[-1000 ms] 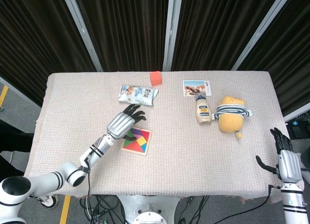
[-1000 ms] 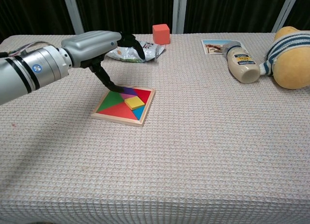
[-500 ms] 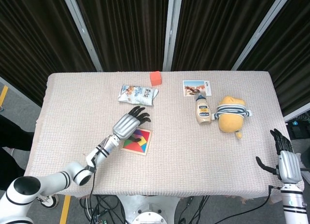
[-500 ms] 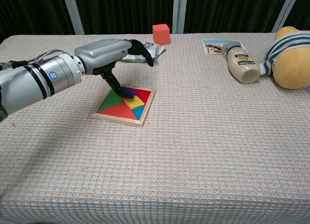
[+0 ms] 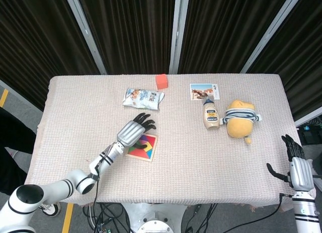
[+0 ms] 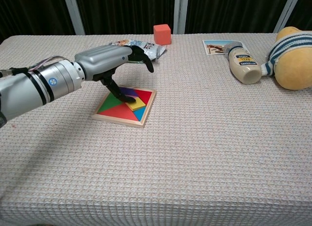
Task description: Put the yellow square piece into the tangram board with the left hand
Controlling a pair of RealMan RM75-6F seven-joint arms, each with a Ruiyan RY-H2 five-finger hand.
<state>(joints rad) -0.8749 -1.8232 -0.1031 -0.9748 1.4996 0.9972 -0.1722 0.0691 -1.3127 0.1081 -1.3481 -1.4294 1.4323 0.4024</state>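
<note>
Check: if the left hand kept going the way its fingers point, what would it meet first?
Probably nothing soon. The left hand points right and slightly away, above the tangram board. The bottle lies farther along roughly that line, though depth is unclear, so the hand might pass in front of it.

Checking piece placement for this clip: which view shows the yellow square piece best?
The chest view: the yellow square piece shows mostly in the tangram board, partly covered by the left thumb. In the head view the hand covers part of the board, and the piece is small.
</note>
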